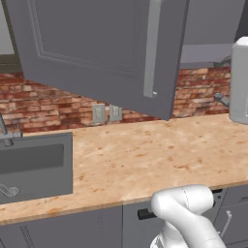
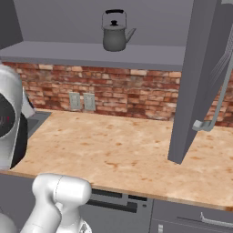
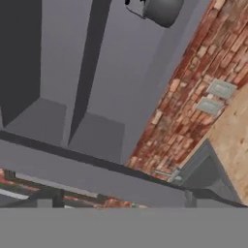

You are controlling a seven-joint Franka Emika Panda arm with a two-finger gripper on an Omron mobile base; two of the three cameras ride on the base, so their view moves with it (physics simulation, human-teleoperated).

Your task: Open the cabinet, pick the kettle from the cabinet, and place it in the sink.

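Since the cabinet door [image 2: 200,77] has been swung wide, the kettle [image 2: 114,32] is exposed, upright on the bare cabinet shelf [image 2: 91,54], spout toward the door side, untouched. It is also seen from below at the upper edge of the hand view [image 3: 162,9]. The gripper's jaws are spread wide and nothing is held, so a reach for the kettle is judged to be next. The sink [image 1: 36,164] is set into the counter [image 1: 145,155] well to the left, below the shelf. The open door, with its long handle [image 2: 218,107] hanging over the counter, could be struck during the reach; the robot's own white arm [image 1: 240,82] is seen at the right.
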